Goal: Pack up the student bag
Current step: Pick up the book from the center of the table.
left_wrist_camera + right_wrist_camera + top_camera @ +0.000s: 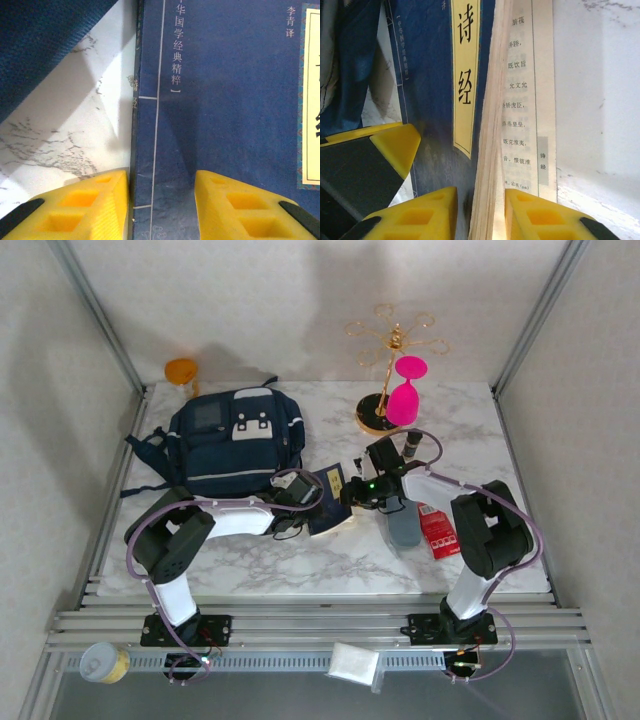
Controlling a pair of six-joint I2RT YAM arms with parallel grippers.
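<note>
Yellow-fingered, the right gripper [480, 195] pinches only the cover and some pages of the blue poetry book [427, 75]. The left gripper [161, 180] straddles its spine, grip unclear. Pages could tear or splay before reaching the student bag [235, 440], just beside.

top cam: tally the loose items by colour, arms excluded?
Navy: 2, student bag and book
Pink: 1, wine glass
Gold: 1, rack
Orange: 1, cup
Red: 1, box
Grey: 1, grey object beside the box
Black: 1, small bottle
White: 1, packet
Yellow-banded: 1, tin
Total: 10
</note>
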